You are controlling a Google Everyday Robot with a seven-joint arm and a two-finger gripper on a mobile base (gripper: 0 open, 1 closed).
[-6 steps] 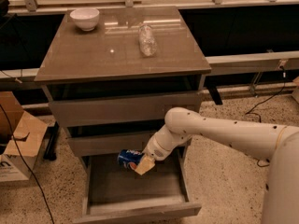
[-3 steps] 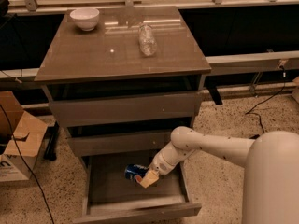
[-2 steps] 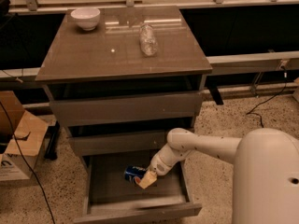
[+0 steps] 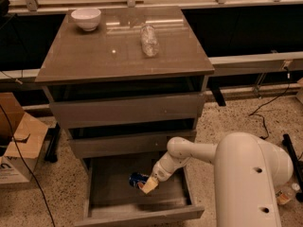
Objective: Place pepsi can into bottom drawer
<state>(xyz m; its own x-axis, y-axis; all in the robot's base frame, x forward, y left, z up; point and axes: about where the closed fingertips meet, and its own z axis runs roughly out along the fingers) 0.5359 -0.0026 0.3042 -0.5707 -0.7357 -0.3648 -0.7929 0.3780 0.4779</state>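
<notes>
Pepsi can (image 4: 138,179) | inside the open bottom drawer (image 4: 142,215), near its middle | right end hidden behind gripper (image 4: 148,186), lettering unreadable | blue, lying on its side | gripper clamped on it, low in the drawer

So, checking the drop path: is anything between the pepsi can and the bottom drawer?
Nothing visible. The bottom drawer is pulled open, and the pepsi can is within its walls at the gripper, with only bare drawer floor around it.

Gripper (image 4: 147,186) in bottom drawer (image 4: 110,188), matt wood; pepsi can (image 4: 138,179) glossy metal; tabletop (image 4: 94,53) glossy
</notes>
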